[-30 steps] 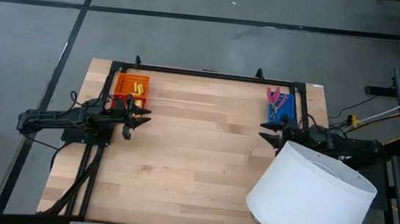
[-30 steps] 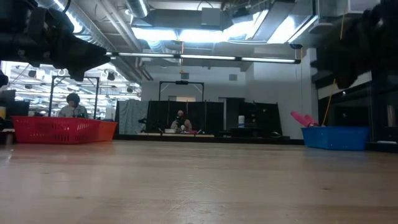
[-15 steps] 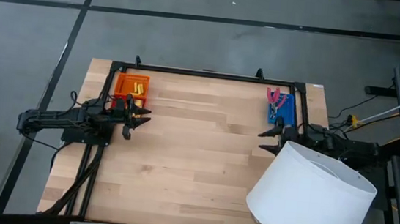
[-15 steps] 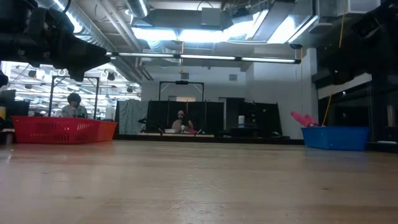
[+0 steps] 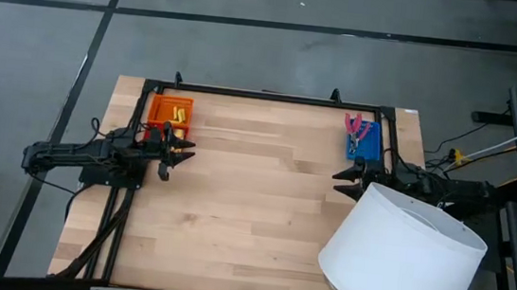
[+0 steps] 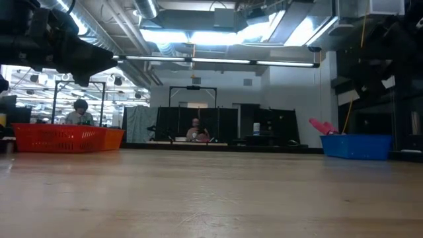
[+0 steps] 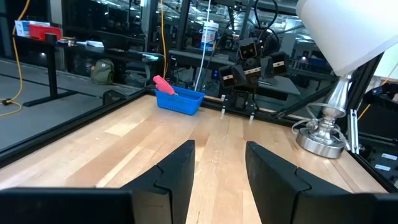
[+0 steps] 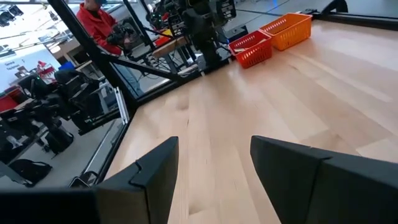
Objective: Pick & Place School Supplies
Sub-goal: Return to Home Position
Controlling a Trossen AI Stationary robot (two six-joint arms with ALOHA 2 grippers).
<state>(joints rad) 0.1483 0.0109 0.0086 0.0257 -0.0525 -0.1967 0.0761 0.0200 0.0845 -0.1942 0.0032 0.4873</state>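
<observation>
Small yellow pieces (image 5: pixel 179 114) lie in the orange tray (image 5: pixel 159 109) near the table's far left corner. Pink-handled tools (image 5: pixel 355 125) stick out over the far rim of the blue tray (image 5: pixel 367 142) at the far right; they also show in the low view (image 6: pixel 322 125) and the left wrist view (image 7: pixel 163 83). My left gripper (image 5: pixel 184 152) (image 7: pixel 221 146) hovers open just on the near side of the orange tray. My right gripper (image 5: pixel 341 179) (image 8: pixel 214 142) hovers open on the near side of the blue tray. Both point toward the table's middle.
A big white cylinder (image 5: pixel 402 259) on a metal foot (image 7: pixel 323 137) stands over the table's near right corner, beside my right arm. A red tray (image 8: pixel 250 48) sits next to the orange tray (image 8: pixel 287 31). A black frame (image 5: pixel 263 95) runs along the far edge. Bare wood lies between the arms.
My right gripper has drawn back a little from the blue tray toward the table's near edge, uncovering more of the tray. The left arm has kept still.
</observation>
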